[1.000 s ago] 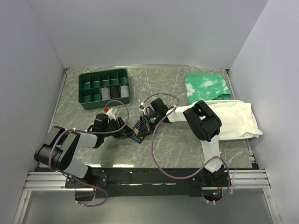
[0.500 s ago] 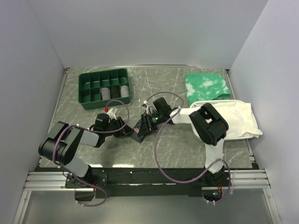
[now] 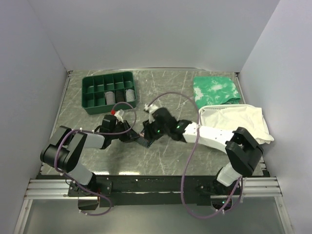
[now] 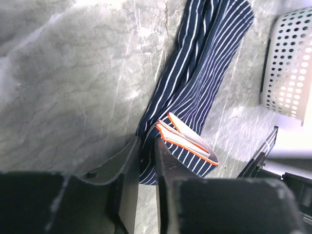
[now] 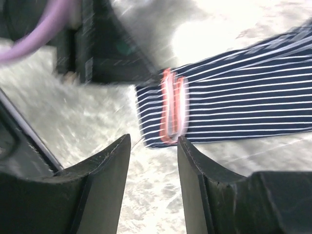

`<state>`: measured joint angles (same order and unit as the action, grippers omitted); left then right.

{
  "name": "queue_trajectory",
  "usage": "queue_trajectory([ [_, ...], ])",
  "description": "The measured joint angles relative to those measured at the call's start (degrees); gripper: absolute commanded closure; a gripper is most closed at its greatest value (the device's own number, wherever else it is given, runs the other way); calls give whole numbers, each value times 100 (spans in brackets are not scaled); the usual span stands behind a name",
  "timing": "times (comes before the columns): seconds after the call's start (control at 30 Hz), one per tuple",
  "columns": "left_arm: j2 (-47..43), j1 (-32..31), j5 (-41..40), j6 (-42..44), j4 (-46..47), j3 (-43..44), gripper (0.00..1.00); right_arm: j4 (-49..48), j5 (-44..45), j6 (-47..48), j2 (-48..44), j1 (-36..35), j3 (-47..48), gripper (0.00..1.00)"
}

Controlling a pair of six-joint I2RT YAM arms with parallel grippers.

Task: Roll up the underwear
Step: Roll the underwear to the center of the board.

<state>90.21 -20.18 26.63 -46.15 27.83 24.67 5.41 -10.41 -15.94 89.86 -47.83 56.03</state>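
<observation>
Room around the underwear [image 4: 209, 63] is tight — the left gripper [image 4: 146, 148] sits at 9 o'clock and the right gripper [image 5: 154, 146] at 2, close together. Bare table [image 3: 161, 92] lies open at 12 and 6. A green tray [image 3: 108, 92] stands at 11 — a white cloth [image 3: 243, 119] and the right arm [image 3: 214, 136] fill 3, with a mottled green cloth [image 3: 216, 90] beyond at 2.

The right claw [image 5: 153, 146] is about half open over the grey tabletop [image 5: 146, 204], its tips just short of the striped underwear [image 5: 234, 109] at its orange trim [image 5: 170, 109]. The view is blurred.
</observation>
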Motion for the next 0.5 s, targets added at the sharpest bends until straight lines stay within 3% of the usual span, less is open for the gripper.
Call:
queue_trajectory([
  [0.17,-7,-48,-85,-2,-595,295,80,358,1340,433,59,-1001,42,47],
  [0.5,-125,-129,-203,37,-1165,485,76,686,2736,1075,654,-1631,470,43],
])
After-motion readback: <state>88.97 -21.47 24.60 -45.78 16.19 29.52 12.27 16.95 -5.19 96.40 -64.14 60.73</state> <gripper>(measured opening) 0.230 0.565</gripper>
